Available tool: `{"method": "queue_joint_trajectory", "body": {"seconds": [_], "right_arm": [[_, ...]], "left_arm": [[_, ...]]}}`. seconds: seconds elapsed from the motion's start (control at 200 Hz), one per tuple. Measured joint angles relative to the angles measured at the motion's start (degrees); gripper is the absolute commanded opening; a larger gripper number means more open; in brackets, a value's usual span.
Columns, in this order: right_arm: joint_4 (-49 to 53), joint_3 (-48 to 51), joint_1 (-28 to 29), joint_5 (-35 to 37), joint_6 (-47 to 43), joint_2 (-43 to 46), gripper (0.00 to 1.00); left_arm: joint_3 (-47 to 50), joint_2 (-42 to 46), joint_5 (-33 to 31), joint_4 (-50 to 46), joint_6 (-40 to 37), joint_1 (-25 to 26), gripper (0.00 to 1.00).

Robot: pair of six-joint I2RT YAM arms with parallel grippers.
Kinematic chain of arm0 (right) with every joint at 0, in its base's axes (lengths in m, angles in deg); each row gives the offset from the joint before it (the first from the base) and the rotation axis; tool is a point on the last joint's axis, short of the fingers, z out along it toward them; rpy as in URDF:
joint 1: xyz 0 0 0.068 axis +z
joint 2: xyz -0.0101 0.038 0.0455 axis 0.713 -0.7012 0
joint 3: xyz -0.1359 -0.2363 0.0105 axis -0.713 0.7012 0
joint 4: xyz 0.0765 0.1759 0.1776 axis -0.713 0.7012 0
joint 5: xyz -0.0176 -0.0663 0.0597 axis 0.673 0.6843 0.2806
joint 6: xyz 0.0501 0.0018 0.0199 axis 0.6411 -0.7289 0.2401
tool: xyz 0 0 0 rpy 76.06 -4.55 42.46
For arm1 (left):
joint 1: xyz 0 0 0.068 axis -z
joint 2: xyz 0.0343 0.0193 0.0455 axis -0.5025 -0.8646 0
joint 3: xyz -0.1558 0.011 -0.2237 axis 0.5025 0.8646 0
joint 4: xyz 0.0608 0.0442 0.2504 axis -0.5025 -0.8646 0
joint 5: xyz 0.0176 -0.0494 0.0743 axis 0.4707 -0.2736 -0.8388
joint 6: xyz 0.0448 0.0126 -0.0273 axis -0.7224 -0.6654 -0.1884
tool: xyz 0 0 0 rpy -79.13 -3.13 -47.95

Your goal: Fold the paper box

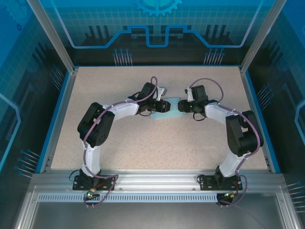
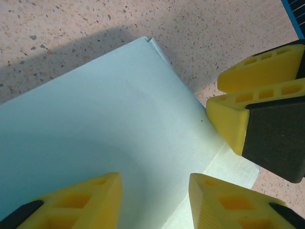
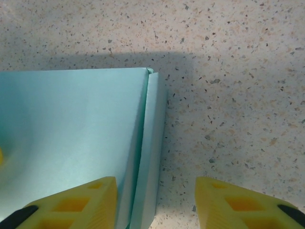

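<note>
No text, label, brand name or number can be read in any view. The far wall panel (image 1: 157, 28) carries only a gear drawing (image 1: 158, 5) and angular line patterns, without letters, and the paper box (image 2: 95, 133) has a plain light blue surface with no print.

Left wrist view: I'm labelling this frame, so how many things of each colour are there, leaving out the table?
Light blue paper box: 1
Yellow fingers: 4
Total: 5
</note>
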Motion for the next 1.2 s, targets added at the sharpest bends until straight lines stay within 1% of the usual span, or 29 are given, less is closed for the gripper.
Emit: {"method": "queue_joint_trajectory", "body": {"seconds": [0.355, 0.62, 0.735, 0.986, 1.086, 1.201], "right_arm": [[-0.96, 0.02, 0.0, -0.02, 1.11, -2.34, 0.47], [-1.29, 0.02, 0.0, 0.17, 1.29, -2.4, 0.47], [-1.07, 0.02, 0.0, 0.2, 1.27, -2.21, 0.48], [2.27, 0.02, 0.02, 1.62, 0.59, 1.36, 0.5], [3.21, 0.02, 0.42, 3.74, -0.17, 4.07, 0.51], [3.93, 0.2, 2.08, 8.33, -1.49, 7.8, 0.52]], "left_arm": [[2.47, -0.79, -0.02, 3.61, 0.04, 0.07, 0.43], [2.47, -0.83, -0.61, 3.89, 0.02, 0.33, 0.44], [2.4, -0.83, -0.68, 3.91, 0.04, 0.35, 0.47], [1.49, -0.66, -2.19, 3.34, -0.07, 0.39, 0.59], [1.36, -0.28, -3.56, 2.91, -0.5, 0.35, 0.65], [1.31, 1.05, -5.75, 1.97, -1.84, 0.0, 0.69]]}}
